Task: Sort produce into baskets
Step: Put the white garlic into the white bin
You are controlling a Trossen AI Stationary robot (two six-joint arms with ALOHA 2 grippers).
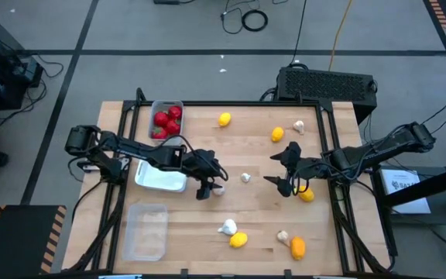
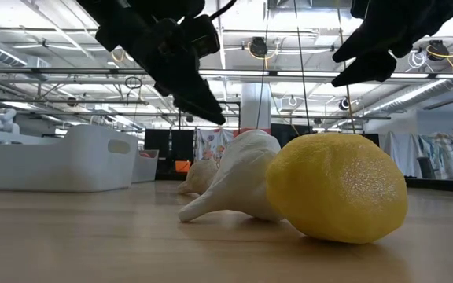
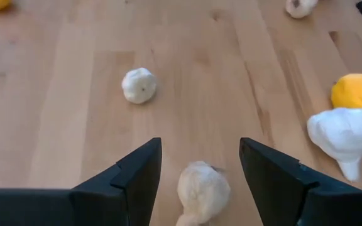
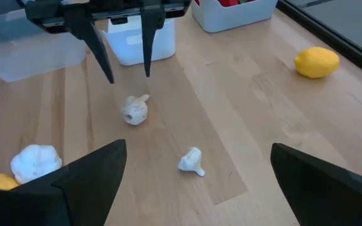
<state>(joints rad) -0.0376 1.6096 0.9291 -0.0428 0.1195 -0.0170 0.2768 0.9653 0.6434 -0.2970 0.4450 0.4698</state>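
So the garlic bulb (image 3: 201,191) that matters here sits on the wooden table (image 1: 254,225), right in the gap between the left gripper (image 1: 210,186)'s jaws. The jaws are spread on either side of it and not touching it, so nothing's grabbed. In the right wrist view the same bulb (image 4: 134,110) lies just under those two dark fingertips, which hang above it.

A bit past the jaws there's another small garlic bulb (image 1: 246,177), and off to the side a bigger white one (image 1: 228,226) touching a yellow lemon (image 1: 238,239).

Behind the left gripper is the white basket (image 1: 161,179), the grey basket (image 1: 166,108) with the red fruits (image 1: 166,123) further back, and the clear basket (image 1: 145,231) nearer the front edge.

The right gripper (image 1: 279,170) hovers over the middle-right of the table, jaws wide apart and empty. A lemon (image 1: 306,194) lies just behind it. More lemons (image 1: 224,119) and an orange one (image 1: 297,248) are scattered well away.
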